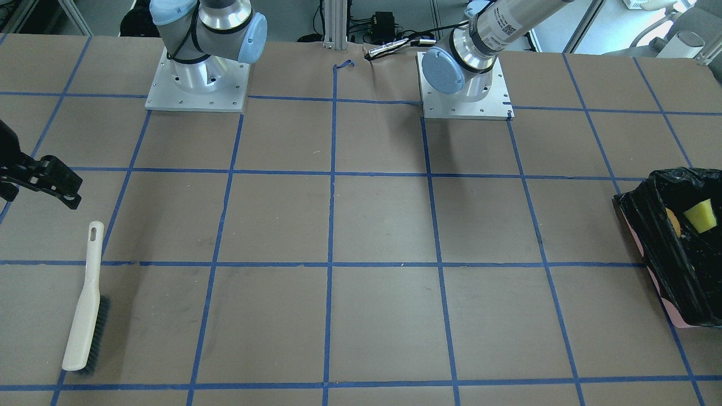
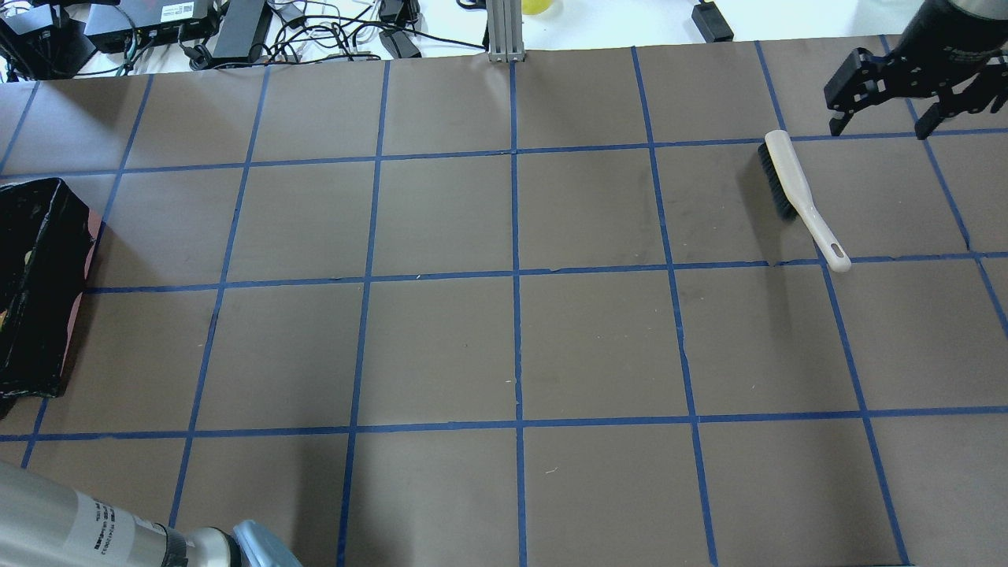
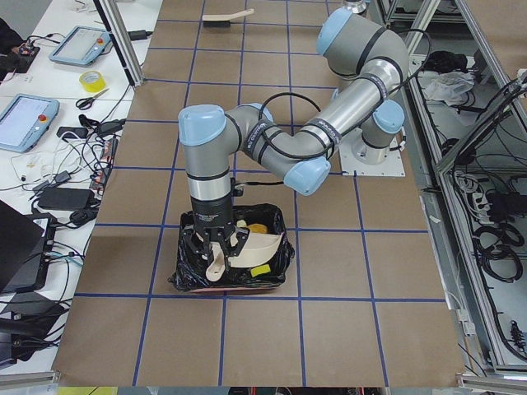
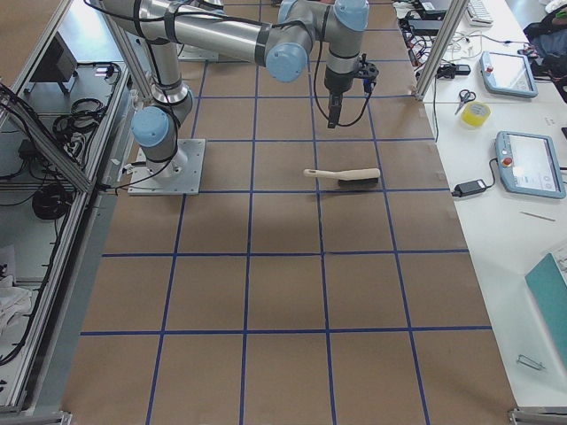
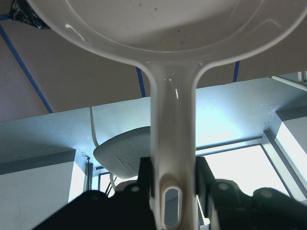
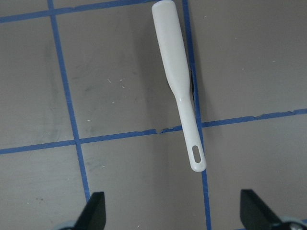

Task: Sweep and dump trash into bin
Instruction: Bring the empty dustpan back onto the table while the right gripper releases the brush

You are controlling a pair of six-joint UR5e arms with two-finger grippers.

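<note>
Left claw [image 5: 173, 179] is pinching the dustpan [image 3: 251, 247] by its handle [image 5: 172, 143], fingers pressed on either side just above the hang hole. I am holding the pan tipped over the bin [image 1: 660, 254], which is sitting at the left end edge of the bench, about halfway along it.

Trash is lying inside the bin on the black liner: a yellow-green piece [image 1: 701, 219] and, beside it, a golden-brown lump [image 1: 673, 221]. I am seeing no pieces on the bench top, and the pan in the wrist view is showing only specks. Judging the dump as done or nearly so.

Right claw [image 2: 880, 126] is spread wide, gripping nothing, hovering near the far right corner. The brush [image 2: 799, 197] is lying flat on the bench just inboard of it, apart from the fingers.

Handling, my guess: the trash pieces are looking light, soft and spongy, so unlikely to roll or bounce; better slid off the pan than pinched. The pan is looking like stiff, light, glossy plastic, so the handle may twist in my grip; holding it low on the narrow shank seems right. The liner looks soft and crinkly and could snag the pan's lip.
</note>
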